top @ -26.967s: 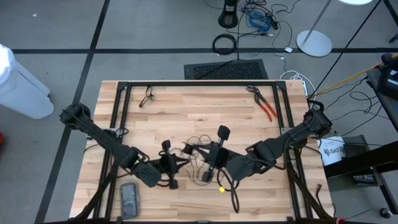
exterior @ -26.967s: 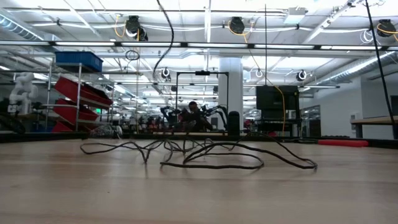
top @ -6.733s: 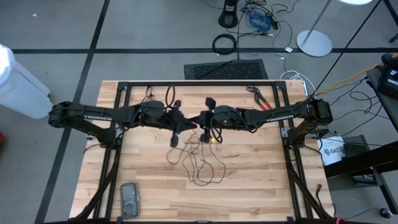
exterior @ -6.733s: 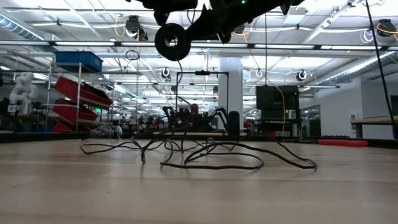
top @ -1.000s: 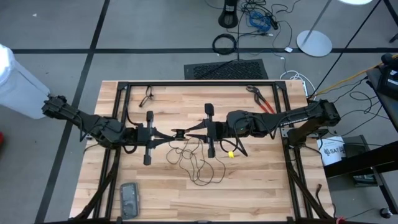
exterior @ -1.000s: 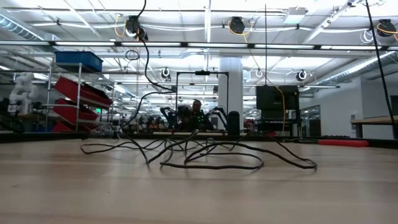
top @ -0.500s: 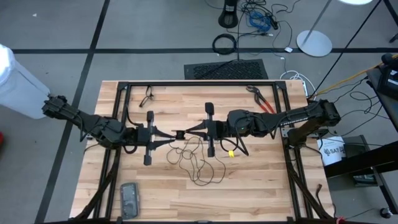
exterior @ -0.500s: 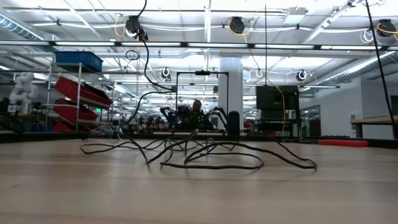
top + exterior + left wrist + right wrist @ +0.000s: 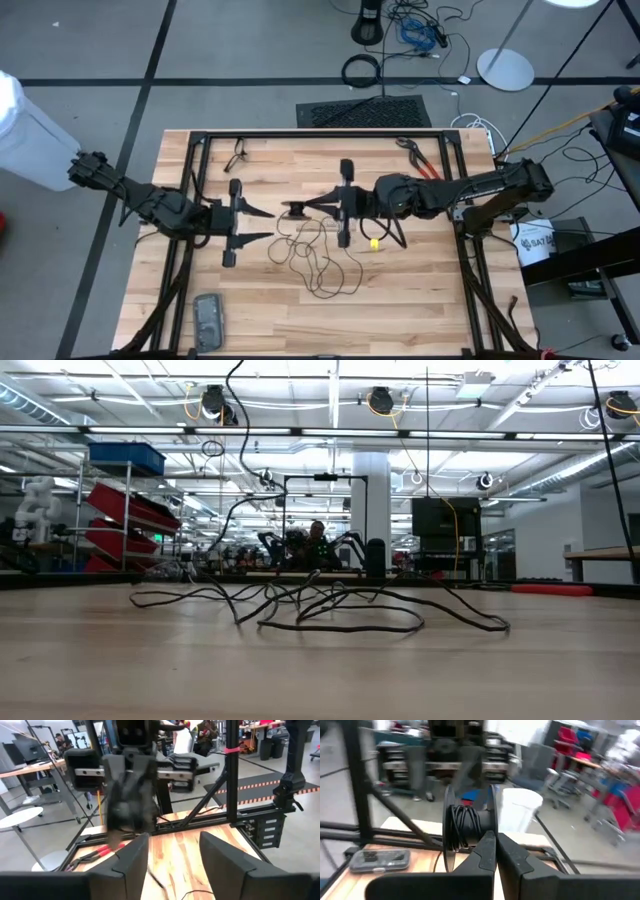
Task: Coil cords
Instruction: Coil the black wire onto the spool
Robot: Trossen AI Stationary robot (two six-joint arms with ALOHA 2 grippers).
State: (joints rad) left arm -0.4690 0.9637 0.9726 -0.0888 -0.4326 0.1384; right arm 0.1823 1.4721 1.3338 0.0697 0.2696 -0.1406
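Overhead, the scene reads from the left edge of the pale wooden plank table (image 9: 400, 290) to its right. A flat dark grey rectangular device (image 9: 207, 322) lies at the near left corner. The left gripper (image 9: 262, 225) hangs over the left-centre of the table with its two dark fingers spread wide and nothing between them, pointing toward the centre; the left wrist view confirms the gap between the fingers (image 9: 132, 865). Just beyond it, at the middle, a small black spool (image 9: 297, 209) wound with cord is pinched at the tip of the right gripper (image 9: 314, 207), whose fingers (image 9: 485, 852) are pressed together on the spool's rim in the right wrist view. Below the spool, the thin black cord (image 9: 318, 262) trails down in loose, tangled loops across the table's centre; the low view shows those loops (image 9: 330, 610) lying flat on the surface with one strand rising upward. A small yellow piece (image 9: 374, 242) sits under the right arm. Red-handled pliers (image 9: 428, 170) lie near the far right corner.
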